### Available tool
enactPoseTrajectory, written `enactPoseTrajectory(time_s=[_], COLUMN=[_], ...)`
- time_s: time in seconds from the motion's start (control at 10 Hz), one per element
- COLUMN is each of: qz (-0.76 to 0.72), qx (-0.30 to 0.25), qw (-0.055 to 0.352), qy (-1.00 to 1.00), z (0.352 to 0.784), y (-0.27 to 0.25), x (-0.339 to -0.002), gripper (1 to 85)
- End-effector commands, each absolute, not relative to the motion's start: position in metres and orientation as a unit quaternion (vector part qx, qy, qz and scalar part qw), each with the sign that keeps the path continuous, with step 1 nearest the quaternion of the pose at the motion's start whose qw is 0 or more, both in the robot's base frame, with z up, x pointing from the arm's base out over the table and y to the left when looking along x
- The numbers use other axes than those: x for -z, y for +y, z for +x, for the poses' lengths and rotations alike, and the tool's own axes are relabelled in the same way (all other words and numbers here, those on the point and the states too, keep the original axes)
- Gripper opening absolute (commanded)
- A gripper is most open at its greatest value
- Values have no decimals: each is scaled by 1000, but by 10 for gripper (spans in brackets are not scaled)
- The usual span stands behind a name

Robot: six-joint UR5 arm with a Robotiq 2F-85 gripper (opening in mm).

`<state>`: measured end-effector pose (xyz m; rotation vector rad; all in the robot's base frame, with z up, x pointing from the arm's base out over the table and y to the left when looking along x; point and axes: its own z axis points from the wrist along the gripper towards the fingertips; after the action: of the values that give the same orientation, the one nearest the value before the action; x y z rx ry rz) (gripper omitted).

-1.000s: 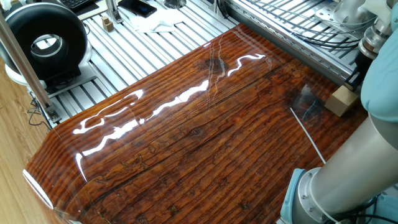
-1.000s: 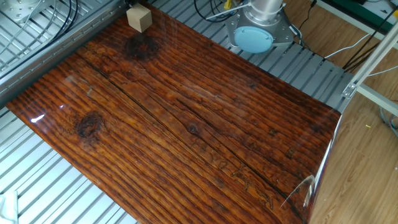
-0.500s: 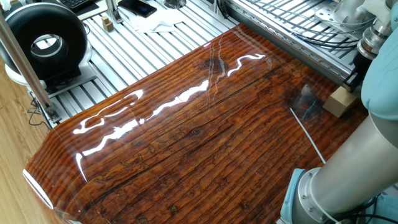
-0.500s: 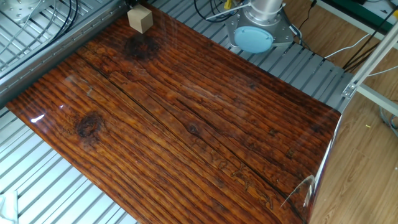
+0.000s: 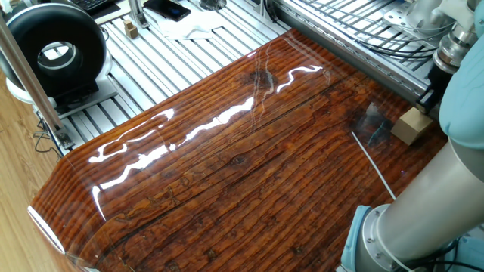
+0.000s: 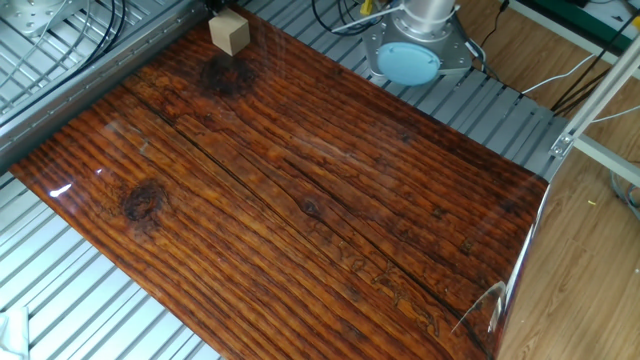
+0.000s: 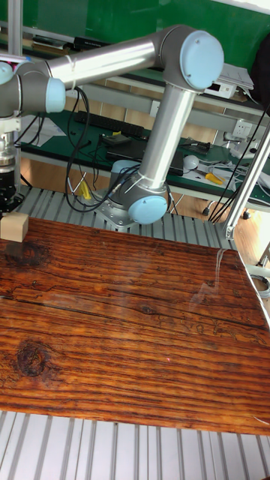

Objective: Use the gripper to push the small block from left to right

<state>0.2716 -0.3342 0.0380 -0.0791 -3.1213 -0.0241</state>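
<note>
One small block (image 7: 14,226) sits at the wooden table's (image 7: 135,322) far-left corner, about ten o'clock in the tall view. At its twelve o'clock hangs the gripper (image 7: 9,196); finger spread cannot be told. Pushing looks barely begun, and the next move calls for a steady sweep toward three o'clock.

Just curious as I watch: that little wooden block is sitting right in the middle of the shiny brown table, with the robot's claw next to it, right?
Not quite: the small block sits near the table's far left corner, not the middle, as the tall fixed view shows. The gripper is indeed next to it.
</note>
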Motion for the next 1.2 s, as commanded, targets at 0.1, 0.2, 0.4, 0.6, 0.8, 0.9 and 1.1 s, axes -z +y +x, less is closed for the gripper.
enactPoseTrajectory(time_s=[0.1,0.2,0.4,0.6,0.8,0.9,1.1], qz=[-35,-36,-39,-42,-42,-43,-42], qx=[16,18,18,20,15,9,7], qw=[9,9,11,12,11,9,6], qy=[-999,-999,-999,-999,-999,-999,-999], z=[275,276,277,280,280,281,284], y=[-323,-320,-317,-310,-306,-305,-299], x=[-38,-39,-40,-42,-39,-38,-39], gripper=[10,10,10,10,10,10,10])
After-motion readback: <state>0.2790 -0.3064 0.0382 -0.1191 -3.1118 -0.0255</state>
